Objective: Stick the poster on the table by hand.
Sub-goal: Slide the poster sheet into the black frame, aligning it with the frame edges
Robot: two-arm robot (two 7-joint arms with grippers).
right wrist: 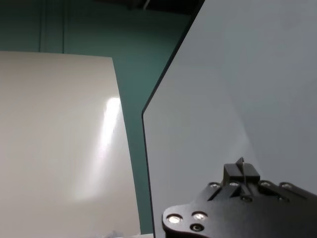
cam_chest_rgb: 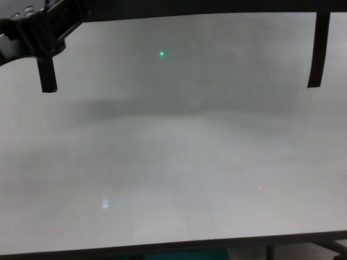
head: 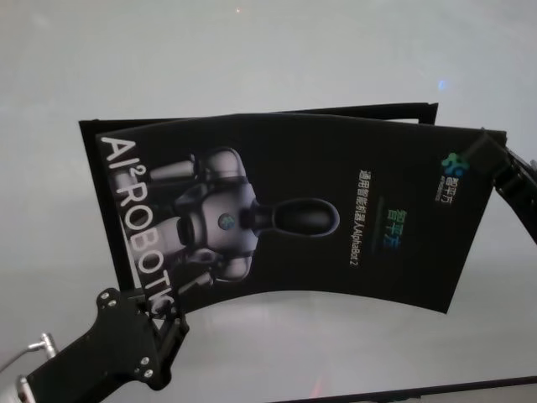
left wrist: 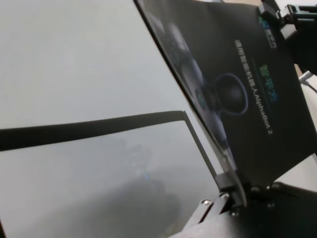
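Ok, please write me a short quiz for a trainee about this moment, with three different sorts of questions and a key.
1. True or false: the poster lies flat on the table.
2. Which part of the poster does the left gripper hold? A) the end with the big white letters B) the middle, at the printed figure C) nothing
3. Fill in: the right gripper holds the poster's corner next to the small coloured ____.

Key: 1 false, both grippers hold it raised and bowed above the table; 2 A; 3 logo.
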